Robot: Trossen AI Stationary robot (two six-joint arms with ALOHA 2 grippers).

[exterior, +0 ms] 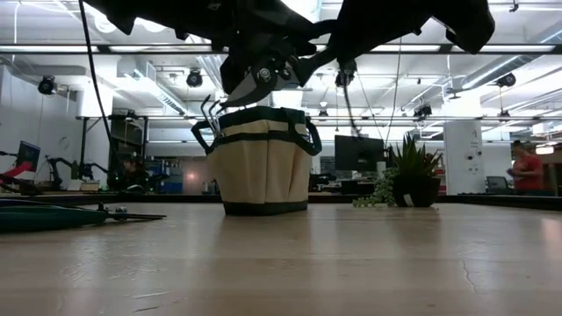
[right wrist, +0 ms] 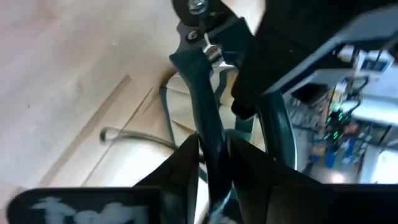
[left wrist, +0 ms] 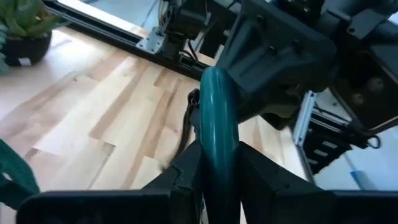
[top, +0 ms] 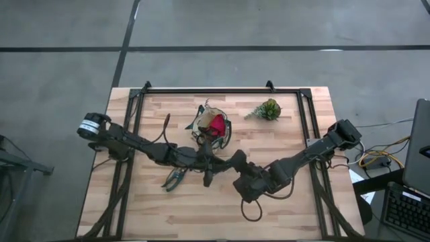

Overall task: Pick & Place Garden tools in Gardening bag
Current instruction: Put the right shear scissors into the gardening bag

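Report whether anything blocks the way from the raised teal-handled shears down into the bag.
Nothing visible does. The shears, gripped by the left pincer with the right pincer also at a handle, hang above and beside the open rim of the bag, only air between. A red piece already lies inside it.

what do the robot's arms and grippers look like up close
Both arms are dark, near black, built of chunky jointed segments. The left arm has a pale round cap with dark markings at its base end. The right arm has thin black cables looping off it. Each gripper, left and right, ends in two flat, dark, angular fingers.
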